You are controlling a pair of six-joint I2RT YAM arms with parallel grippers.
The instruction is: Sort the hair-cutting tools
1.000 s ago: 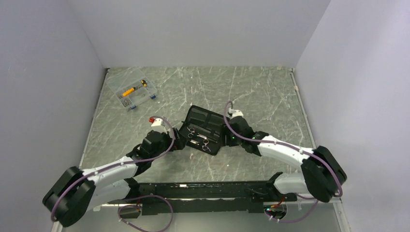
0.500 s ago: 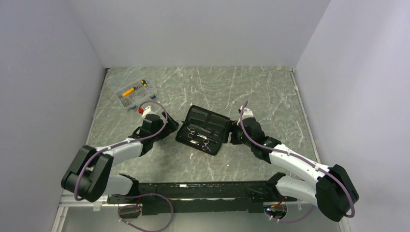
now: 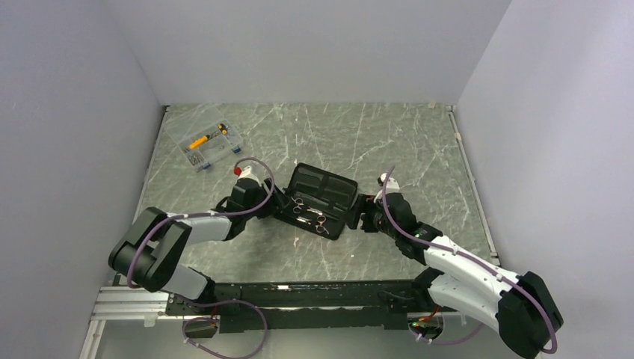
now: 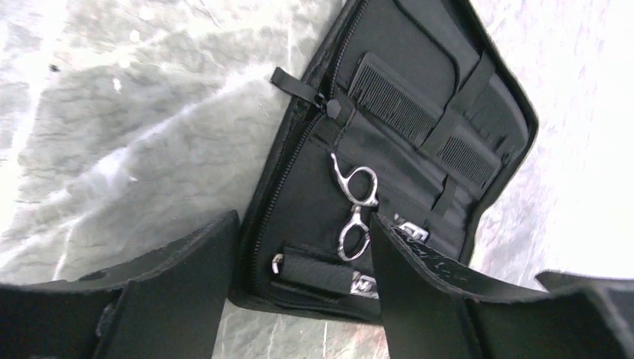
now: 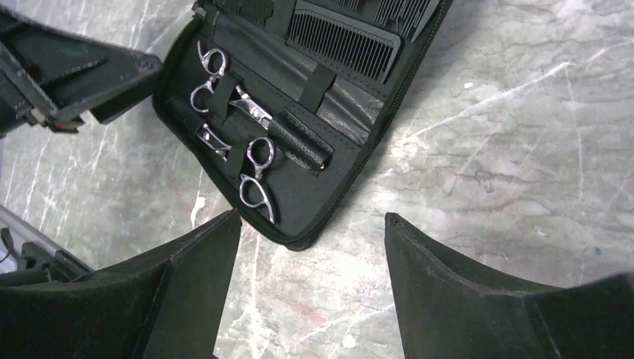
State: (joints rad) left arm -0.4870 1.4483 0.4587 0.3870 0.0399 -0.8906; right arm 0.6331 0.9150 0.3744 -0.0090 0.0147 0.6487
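A flat black zip case (image 3: 329,185) lies open mid-table. Two silver scissors (image 3: 299,203) (image 3: 318,223) are strapped into its near half, with a black comb (image 5: 344,37) under a strap behind them. My left gripper (image 3: 274,203) is at the case's left edge. It is open, and that edge and one scissors (image 4: 357,209) lie between its fingers (image 4: 187,277). My right gripper (image 3: 360,215) is just off the case's right corner, open with bare table between its fingers (image 5: 448,284). The near scissors (image 5: 258,176) lies just ahead of it.
A clear plastic parts box (image 3: 203,143) with yellow pieces sits at the far left. The marble tabletop (image 3: 419,149) is walled on three sides. A black rail (image 3: 314,292) with the arm bases runs along the near edge.
My left gripper drew back left of the case, then returned to its left edge with its jaws slightly narrower. My right gripper rose a little, off the case's right edge.
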